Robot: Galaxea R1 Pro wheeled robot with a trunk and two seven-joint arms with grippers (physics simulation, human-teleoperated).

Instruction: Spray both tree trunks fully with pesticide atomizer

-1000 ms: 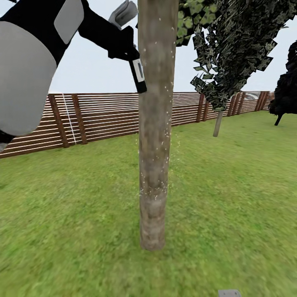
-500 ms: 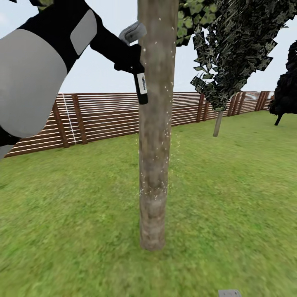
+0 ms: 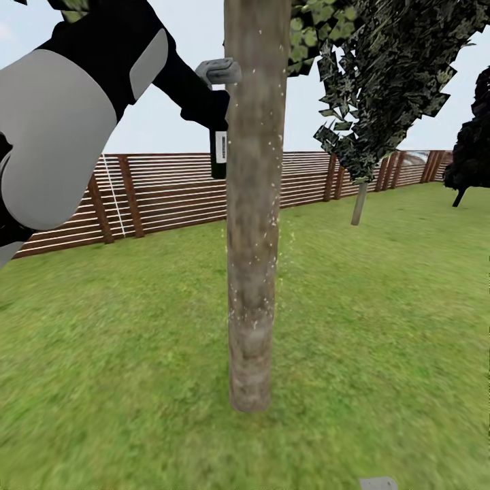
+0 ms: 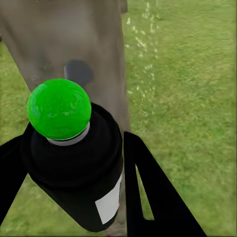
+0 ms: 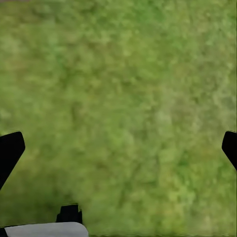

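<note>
Your atomizer (image 3: 218, 155) swung upright, hanging left of the mottled trunk (image 3: 253, 204). Left gripper (image 4: 74, 163) clamped on its black body; white label unreadable. Right gripper (image 5: 118, 148) spread over grass (image 5: 123, 89).

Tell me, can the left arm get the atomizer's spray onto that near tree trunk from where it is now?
Probably yes. The left gripper holds the atomizer right beside the trunk, with nothing between them, and white specks already dot the bark.

Before me a green lawn (image 3: 381, 327) runs back to a brown slatted fence (image 3: 163, 187) under pale sky (image 3: 170, 116).
</note>
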